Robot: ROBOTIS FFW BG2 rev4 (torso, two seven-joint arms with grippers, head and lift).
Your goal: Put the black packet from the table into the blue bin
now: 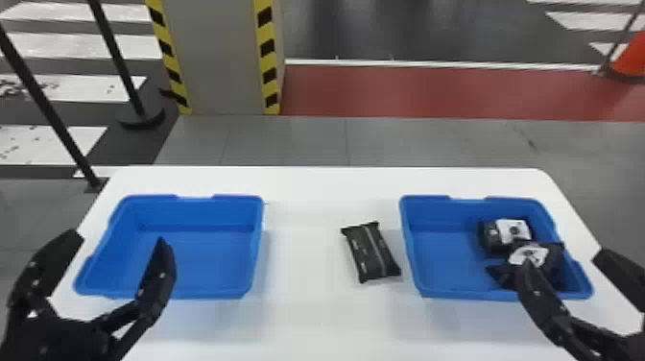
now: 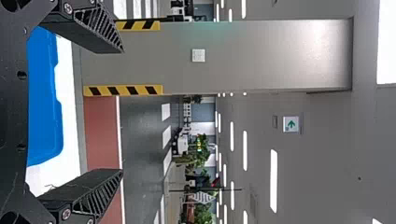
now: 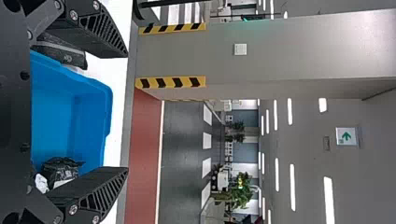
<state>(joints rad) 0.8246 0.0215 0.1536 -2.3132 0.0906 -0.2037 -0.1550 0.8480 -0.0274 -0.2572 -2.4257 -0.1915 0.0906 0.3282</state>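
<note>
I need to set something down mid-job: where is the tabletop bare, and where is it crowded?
The table is bare between the left bin and the black packet, and in a strip beyond both bins. It is tight between that packet and the right bin, and crowded in that bin's right half, where two dark packets lie.

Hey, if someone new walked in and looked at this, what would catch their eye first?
Probably the two bright blue plastic bins, one on the left and one on the right of the white table. Next, the flat black packet lying between them, nearer the right bin. Behind the table, the grey pillar with yellow-and-black striped edges also stands out.
</note>
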